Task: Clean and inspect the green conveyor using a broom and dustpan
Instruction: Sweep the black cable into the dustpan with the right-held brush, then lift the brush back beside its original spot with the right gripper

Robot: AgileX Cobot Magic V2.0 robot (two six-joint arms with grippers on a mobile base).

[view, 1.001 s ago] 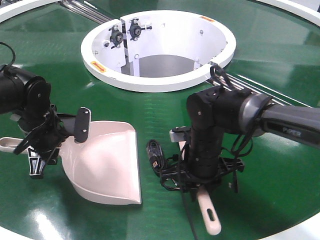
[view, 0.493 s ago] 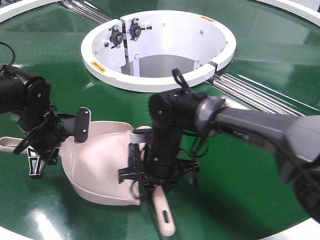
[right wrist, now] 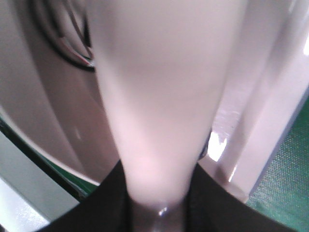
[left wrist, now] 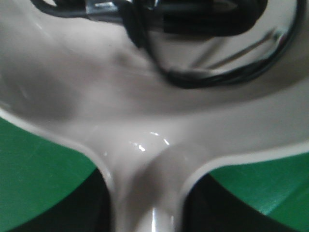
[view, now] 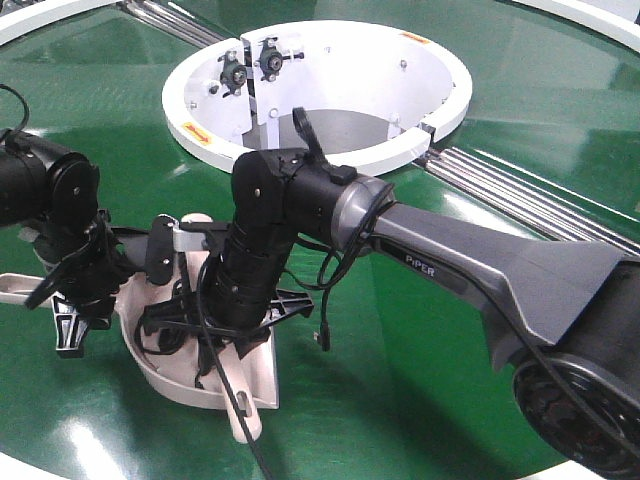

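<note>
Glossy dark-green belt fills your front view: the green conveyor (view: pixel 410 400) lies under both tools and both arms. Nearest you, the slotted end of the broom (view: pixel 243 420) pokes out past the front lip of the dustpan (view: pixel 258 372). The rest of the brush lies up across the scoop, its far end showing just beyond the pan's back wall.

Your right gripper (view: pixel 222 330) sits over the pan, clamped on the broom's handle. In the right wrist view the pale handle narrows down between the two dark fingers (right wrist: pixel 108 212), with the pan's pink surface beside it and a patch of green at the right edge. Black cables (left wrist: pixel 193 86) from that wrist hang over the scoop.

To the left, your left gripper (view: pixel 82 295) is closed on the dustpan's long handle, whose tip sticks out leftward over the belt. The left wrist view shows that handle running between the fingers (left wrist: pixel 87 217) and flaring into the pan, with green belt on both sides. The pan sits on the belt.

Farther back stands the white hub ring (view: pixel 300 165), open in the middle, with two black fittings (view: pixel 250 65) on its inner wall. Silver rails (view: pixel 510 190) run from its right side toward the right edge, and a white rim (view: pixel 590 12) curves across the far corner.
</note>
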